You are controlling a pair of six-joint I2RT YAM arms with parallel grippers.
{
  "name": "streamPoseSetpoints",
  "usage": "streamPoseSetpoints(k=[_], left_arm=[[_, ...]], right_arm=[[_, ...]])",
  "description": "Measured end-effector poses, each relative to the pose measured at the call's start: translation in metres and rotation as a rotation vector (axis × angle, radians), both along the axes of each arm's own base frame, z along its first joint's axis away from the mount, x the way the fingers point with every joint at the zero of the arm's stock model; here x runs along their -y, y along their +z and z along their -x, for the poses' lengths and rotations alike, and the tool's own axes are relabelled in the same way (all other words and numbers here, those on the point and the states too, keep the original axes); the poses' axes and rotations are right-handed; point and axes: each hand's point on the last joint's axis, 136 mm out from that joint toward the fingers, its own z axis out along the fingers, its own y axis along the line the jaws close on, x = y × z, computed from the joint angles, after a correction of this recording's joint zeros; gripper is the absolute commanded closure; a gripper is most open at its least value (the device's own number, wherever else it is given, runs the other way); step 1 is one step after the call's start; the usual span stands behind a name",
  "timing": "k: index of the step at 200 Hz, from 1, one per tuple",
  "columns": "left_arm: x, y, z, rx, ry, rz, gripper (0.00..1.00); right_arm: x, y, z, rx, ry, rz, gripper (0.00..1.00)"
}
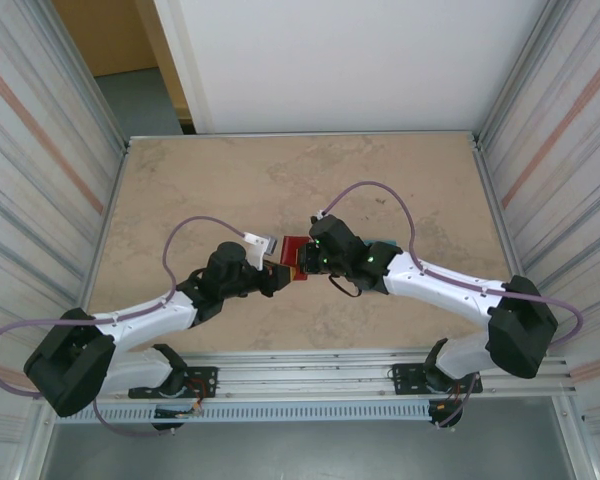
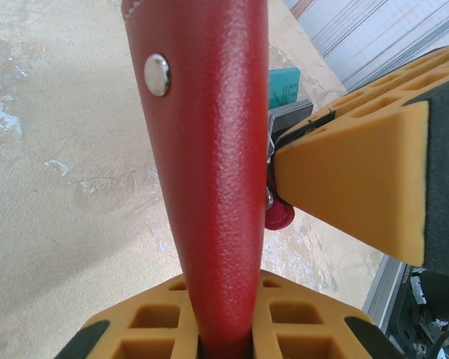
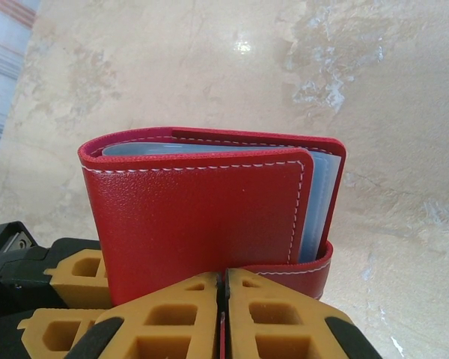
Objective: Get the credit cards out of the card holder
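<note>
**Card holder** (image 1: 291, 258): red bifold, folded shut, held between both arms over the middle of the tabletop (image 1: 230, 180).
- Left jaws: clamped tight on one end of the holder.
- Right jaws: pinched shut on its lower edge beside the snap tab (image 3: 314, 265).
- Teal credit card (image 2: 284, 84): just beyond the holder, apparently already out.
- Left for you: open it and draw out the rest. The grey-blue pockets (image 3: 209, 149) hide any cards.

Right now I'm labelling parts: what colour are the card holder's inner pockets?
Pale grey-blue inner pockets, clearest in the right wrist view.
</note>
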Motion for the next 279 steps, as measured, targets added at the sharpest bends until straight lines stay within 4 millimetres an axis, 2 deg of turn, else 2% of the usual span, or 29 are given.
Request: streamPoseSetpoints(k=[116,205,245,279], left_arm=[[0.000,0.000,0.000,0.000,0.001,0.000,1.00],[0.000,0.009,-0.001,0.024,0.004,0.019,1.00],[-0.001,0.016,0.000,0.036,0.004,0.029,1.00],[-0.002,0.020,0.001,0.046,0.004,0.039,1.00]], right_arm=[[0.001,0.002,-0.001,0.001,-0.003,-0.006,0.94],[0.003,0.010,-0.002,0.007,-0.002,-0.032,0.95],[0.027,-0.001,-0.013,0.006,-0.078,0.024,0.95],[0.034,-0.005,-0.010,0.003,-0.086,0.039,0.94]])
